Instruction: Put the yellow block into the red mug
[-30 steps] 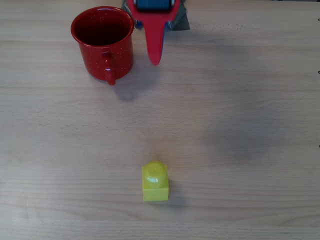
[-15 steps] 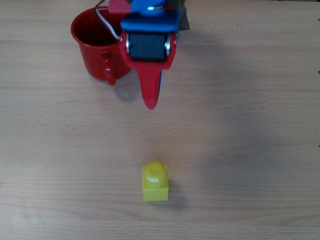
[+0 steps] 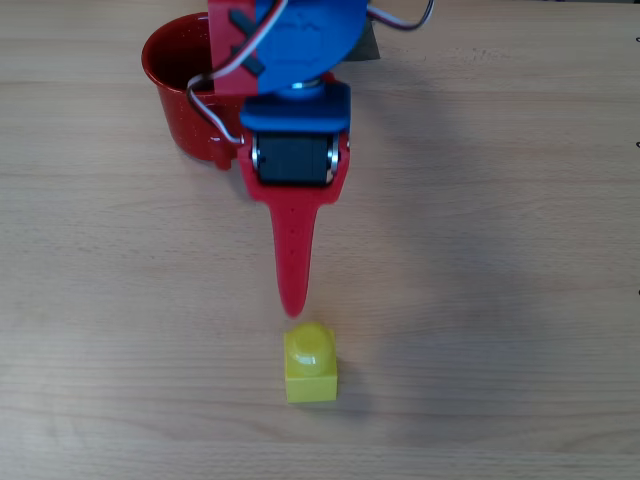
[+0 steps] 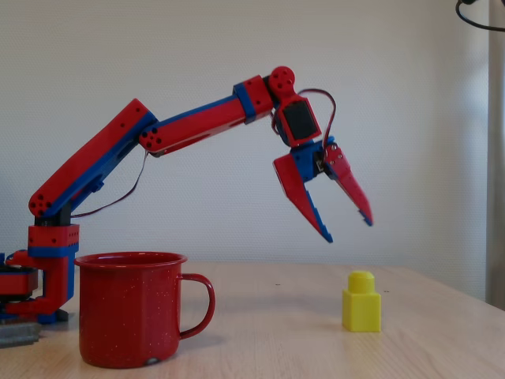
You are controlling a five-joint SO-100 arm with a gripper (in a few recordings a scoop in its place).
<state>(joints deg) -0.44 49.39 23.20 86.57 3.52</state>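
Observation:
The yellow block [image 3: 310, 363] [image 4: 361, 302] stands upright on the wooden table, stud up, untouched. My red and blue gripper [image 3: 293, 300] [image 4: 348, 230] hangs in the air above the table, its tips over the spot just short of the block on the mug's side. The fixed view shows the jaws spread apart with nothing between them. The red mug [image 3: 175, 70] [image 4: 130, 308] stands upright near the arm's base, handle toward the block; in the overhead view the arm covers part of its rim.
The arm's base [image 4: 35, 284] sits behind the mug at the table's edge. Bare wooden tabletop [image 3: 500, 250] lies all around the block and the mug.
The arm has reached out from beside the mug toward the yellow block; the gripper tip went from near the mug to just short of the block. Block and mug stayed put.

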